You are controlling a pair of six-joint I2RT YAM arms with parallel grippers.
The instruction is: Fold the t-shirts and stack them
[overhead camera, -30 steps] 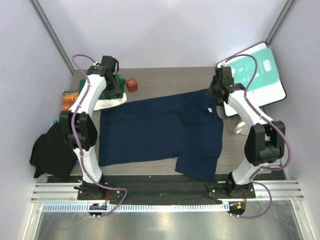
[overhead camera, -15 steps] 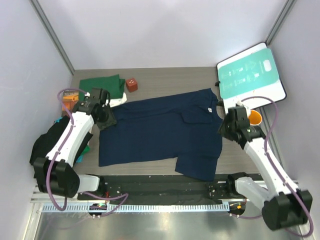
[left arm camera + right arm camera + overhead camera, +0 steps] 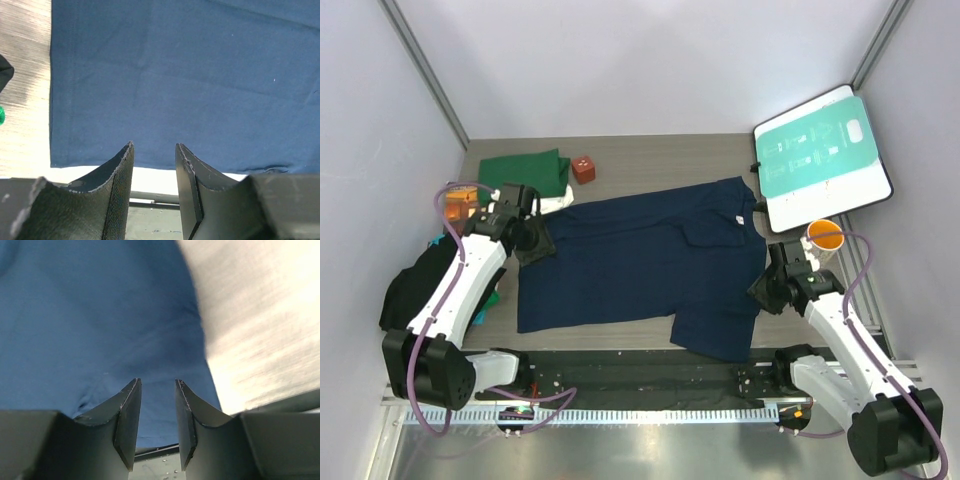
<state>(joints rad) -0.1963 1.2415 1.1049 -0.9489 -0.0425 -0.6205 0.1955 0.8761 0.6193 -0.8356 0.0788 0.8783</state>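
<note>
Step, as I read it: the first fold is not yet made; both arms are setting up for a grasp at opposite ends of the spread shirt

- left gripper (image 3: pixel 154 145): jaws parted by a moderate gap, nothing between them; poised over the hem end of the navy t-shirt (image 3: pixel 640 260), near its far-left corner. Whether the tips touch the cloth I cannot tell
- right gripper (image 3: pixel 157 381): jaws likewise apart and empty, over the shirt's right edge just below the collar side, with bare table (image 3: pixel 650 160) showing just beside it
- navy shirt lies flat and sideways mid-table, collar to the right, hem to the left, near sleeve hanging toward the bases
- dark green t-shirt (image 3: pixel 525 168) is folded at the far-left corner, with a strip of cream-white t-shirt (image 3: pixel 555 204) showing under its near edge
- also about: red-brown cube (image 3: pixel 583 168), orange cup (image 3: pixel 825 238), teal-and-white board (image 3: pixel 820 150), dark cloth (image 3: pixel 415 290) off the left edge

Next move, my judgement: lower each gripper to pinch a single layer at its edge, then lift both together and carry the cloth over evenly; uneven lifting could drag or bunch the shirt
</note>
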